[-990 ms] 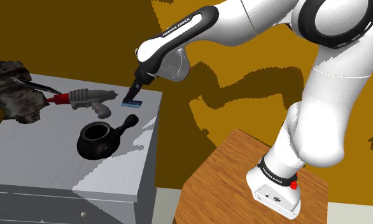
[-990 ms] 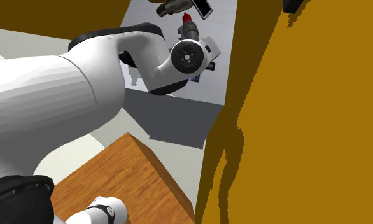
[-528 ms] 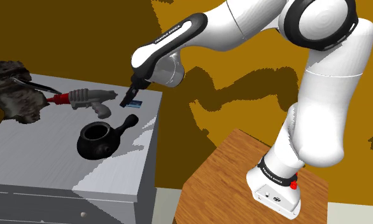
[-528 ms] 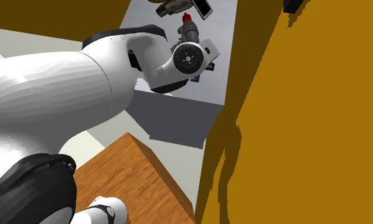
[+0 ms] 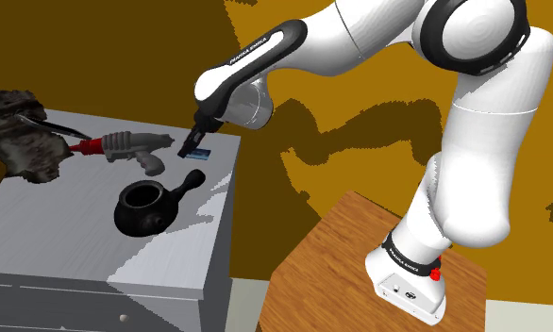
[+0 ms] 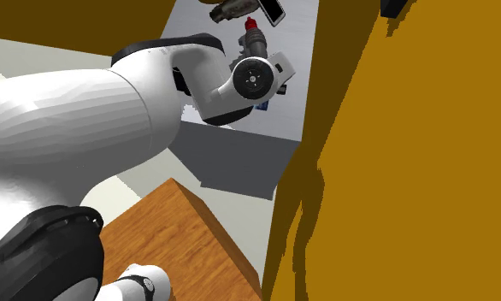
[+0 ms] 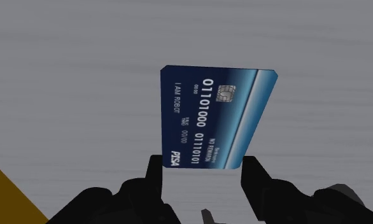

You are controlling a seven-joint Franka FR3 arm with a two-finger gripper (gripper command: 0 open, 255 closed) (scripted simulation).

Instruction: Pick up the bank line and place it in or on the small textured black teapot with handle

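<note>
Gripper (image 7: 204, 167) fingers are set apart, straddling the near short end of the one blue card (image 7: 214, 118), which lies flat mid-frame on the grey bench (image 7: 64, 76). The card is judged light, stiff, thin and slippery, and is best pinched across its long edges. Farther off, at the shoulder view's lower left, one black teapot (image 5: 142, 209) is counted.

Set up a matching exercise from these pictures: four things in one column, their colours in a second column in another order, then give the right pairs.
Things
1. bank card
2. teapot
3. toy gun
4. stand

Colours
A. black
B. brown wood
C. dark blue with white print
D. red and grey

Pairs: 1-C, 2-A, 3-D, 4-B.
</note>
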